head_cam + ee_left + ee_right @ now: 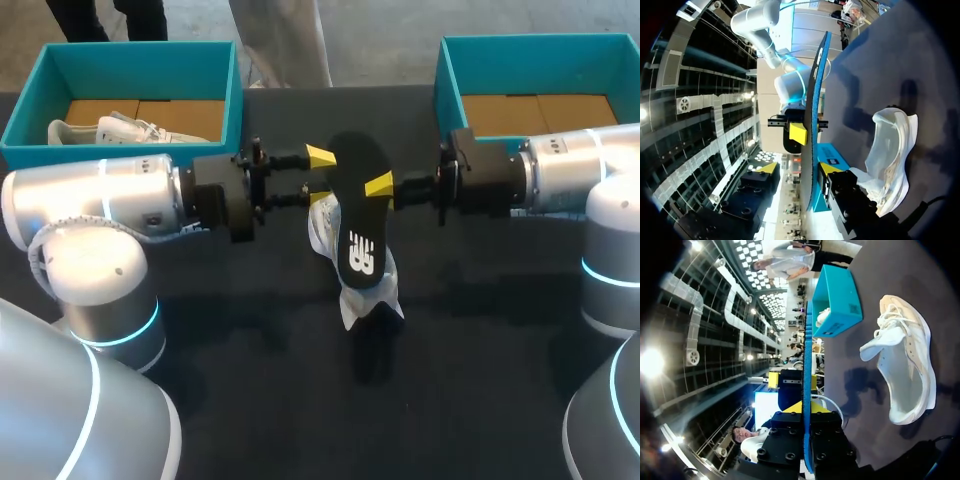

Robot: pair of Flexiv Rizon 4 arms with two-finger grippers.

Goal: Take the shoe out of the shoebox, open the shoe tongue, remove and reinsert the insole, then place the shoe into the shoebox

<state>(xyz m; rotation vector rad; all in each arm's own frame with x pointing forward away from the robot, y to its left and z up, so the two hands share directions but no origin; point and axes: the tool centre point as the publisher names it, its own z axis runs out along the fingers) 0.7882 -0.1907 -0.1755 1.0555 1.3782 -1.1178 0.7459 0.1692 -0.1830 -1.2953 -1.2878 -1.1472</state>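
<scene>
Now the black foam insole [358,215] hangs in the air over the middle of the dark desk [200,400]. Its long axis runs from the far side toward the robot, with the logo end nearer. The right hand [380,186] is clenched on one long edge. The left hand [320,176] is released, its fingers spread astride the opposite edge. Beneath lies the white lace-up shoe [322,228], lengthwise much the same way.

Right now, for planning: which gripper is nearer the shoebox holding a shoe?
Left. The left gripper sits off a corner of that shoebox; the right gripper is past the raised insole, farther away.
</scene>
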